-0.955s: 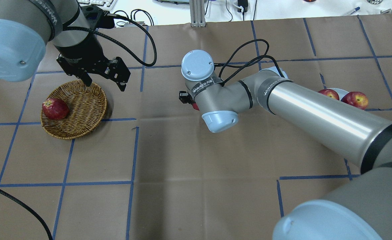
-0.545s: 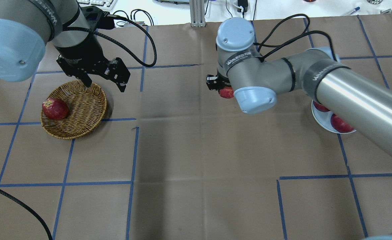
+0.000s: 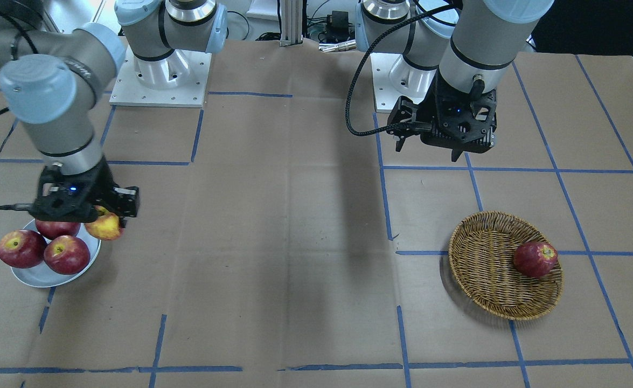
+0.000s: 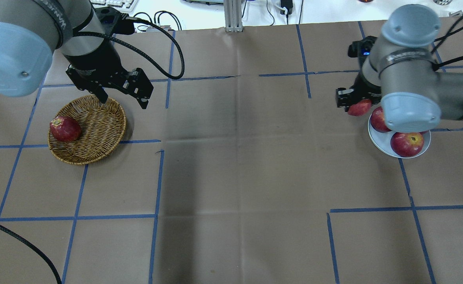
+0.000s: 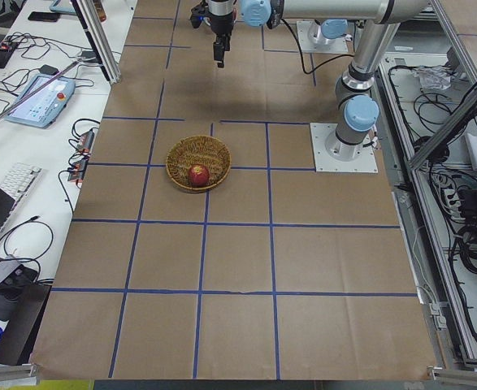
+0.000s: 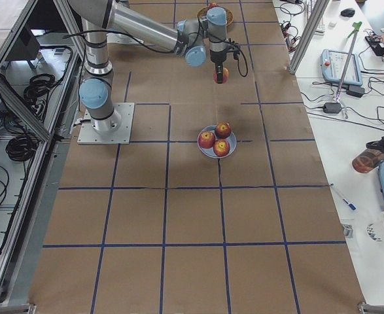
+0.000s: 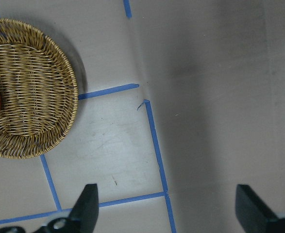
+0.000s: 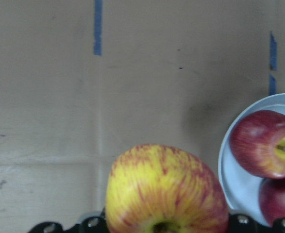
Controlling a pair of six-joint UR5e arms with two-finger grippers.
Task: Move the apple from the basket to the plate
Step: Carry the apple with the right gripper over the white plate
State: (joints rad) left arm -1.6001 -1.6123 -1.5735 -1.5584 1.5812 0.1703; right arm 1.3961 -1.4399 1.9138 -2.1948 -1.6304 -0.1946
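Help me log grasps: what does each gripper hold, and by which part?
The right gripper holds the apple by its sides; the left gripper holds nothing.

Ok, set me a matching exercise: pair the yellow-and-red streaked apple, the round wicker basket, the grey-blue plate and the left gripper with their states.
1. yellow-and-red streaked apple
2. round woven wicker basket
3. round pale grey-blue plate
4. left gripper

A. holds three dark red apples
B. open and empty
C. clamped in the right gripper
D. holds one dark red apple

Pairs: 1-C, 2-D, 3-A, 4-B
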